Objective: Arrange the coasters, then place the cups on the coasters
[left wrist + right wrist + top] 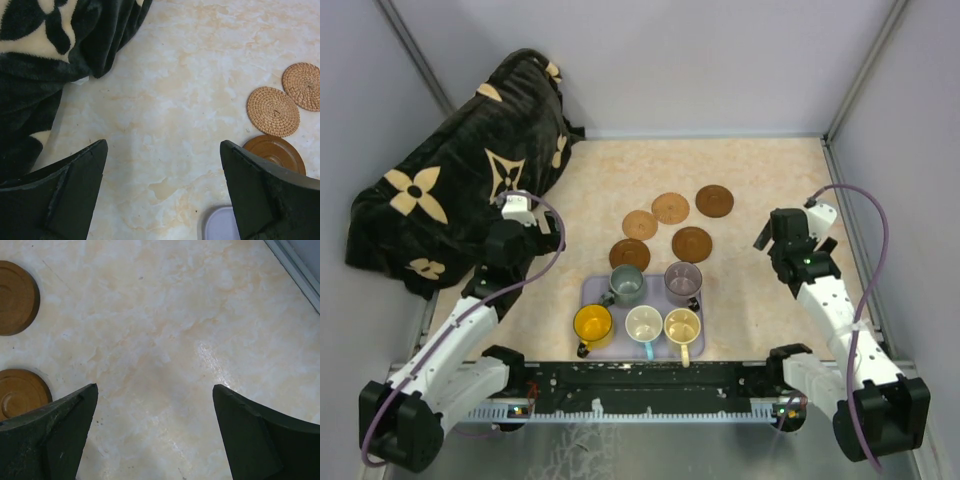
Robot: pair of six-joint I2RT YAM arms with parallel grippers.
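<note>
With the left end effector (162, 145) and right end effector (155, 387) both hanging released and empty, I am judging coaster arrangement barely begun: five coasters (670, 208) are lying loosely clustered just beyond the tray (592, 289) carrying the cups (627, 285), so the next move is calling for a low edge pinch.

The left arm (460, 335) is stretched forward from its base and leaned toward the middle; the right arm (835, 310) is bent likewise, mirrored. The left gripper (162, 145) is held pointing mostly sideways with its fingers (70, 195) spread wide and empty. The right gripper (154, 387) is held pointing downward, its fingers set wide apart, gripping nothing.
</note>
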